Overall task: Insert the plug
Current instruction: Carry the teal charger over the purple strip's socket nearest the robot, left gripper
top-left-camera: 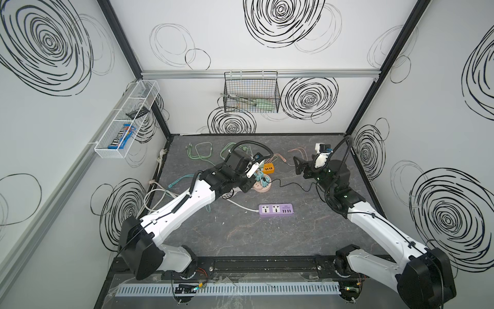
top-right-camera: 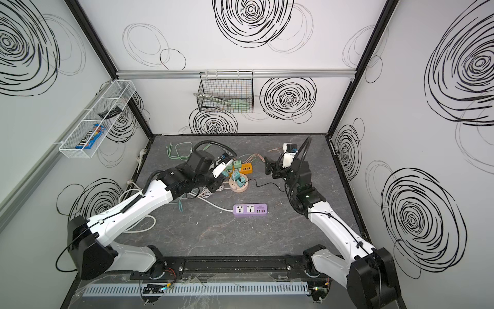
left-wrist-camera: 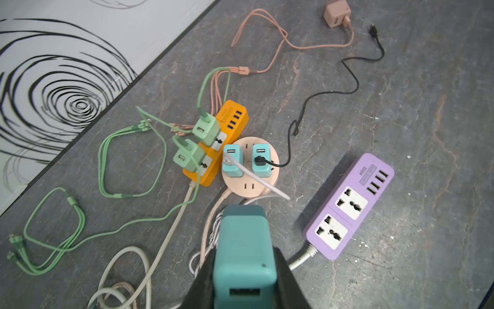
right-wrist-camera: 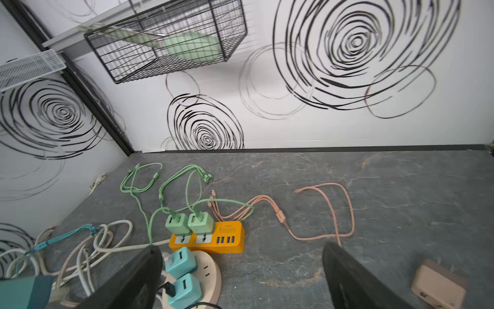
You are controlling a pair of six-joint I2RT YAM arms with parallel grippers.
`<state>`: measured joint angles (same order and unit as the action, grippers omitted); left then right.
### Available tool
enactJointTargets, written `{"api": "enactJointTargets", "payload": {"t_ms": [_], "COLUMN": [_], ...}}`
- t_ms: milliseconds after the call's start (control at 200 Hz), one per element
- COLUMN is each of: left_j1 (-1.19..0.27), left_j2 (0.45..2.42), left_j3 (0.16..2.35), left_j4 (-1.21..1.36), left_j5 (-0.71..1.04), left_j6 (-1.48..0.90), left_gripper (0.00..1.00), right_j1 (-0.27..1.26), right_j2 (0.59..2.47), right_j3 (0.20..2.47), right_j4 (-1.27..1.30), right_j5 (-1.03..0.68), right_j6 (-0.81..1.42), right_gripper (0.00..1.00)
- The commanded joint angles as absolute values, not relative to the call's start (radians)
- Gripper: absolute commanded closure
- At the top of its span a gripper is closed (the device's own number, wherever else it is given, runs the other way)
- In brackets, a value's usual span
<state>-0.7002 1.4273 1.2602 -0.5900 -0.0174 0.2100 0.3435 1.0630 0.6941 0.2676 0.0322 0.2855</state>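
Left claw [top-left-camera: 247, 184] is seen in both top views just beside the round strip [top-left-camera: 260, 190]; right claw [top-left-camera: 298, 166] is seen with jaws apart, empty; three power strips are counted on the tabletop [top-left-camera: 267, 240]: round, orange strip [top-left-camera: 268, 169], purple strip [top-left-camera: 276, 210]; from the left wrist, the left claw is shown clamped on one teal plug [left-wrist-camera: 244, 240] near the round strip; two teal adapters [left-wrist-camera: 232, 160] are seated there, two green adapters [left-wrist-camera: 205, 131] in the orange strip; two sockets and four USB ports are counted on the purple strip; from the right wrist, two fingers [right-wrist-camera: 352, 278] are shown wide apart, one pink adapter [right-wrist-camera: 438, 286] on the tabletop.
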Motion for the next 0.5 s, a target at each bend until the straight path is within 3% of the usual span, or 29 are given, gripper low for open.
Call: {"api": "enactJointTargets", "payload": {"t_ms": [0,495], "left_j1": [-0.74,-0.862], "left_j2": [1.484,1.706], "left_j3": [1.327,1.467], "left_j4": [-0.693,-0.879], "left_j5": [0.054,0.164], "left_j6": [0.299,0.409], "left_gripper": [1.0,1.0], "right_j1": [0.298,0.24], "right_j2": [1.034,0.975], "right_j3": [0.673,0.624], "right_j4": [0.248,0.235], "right_j5": [0.03,-0.079], "right_j6": [0.332,0.326], "right_gripper": [0.03,0.03]}}
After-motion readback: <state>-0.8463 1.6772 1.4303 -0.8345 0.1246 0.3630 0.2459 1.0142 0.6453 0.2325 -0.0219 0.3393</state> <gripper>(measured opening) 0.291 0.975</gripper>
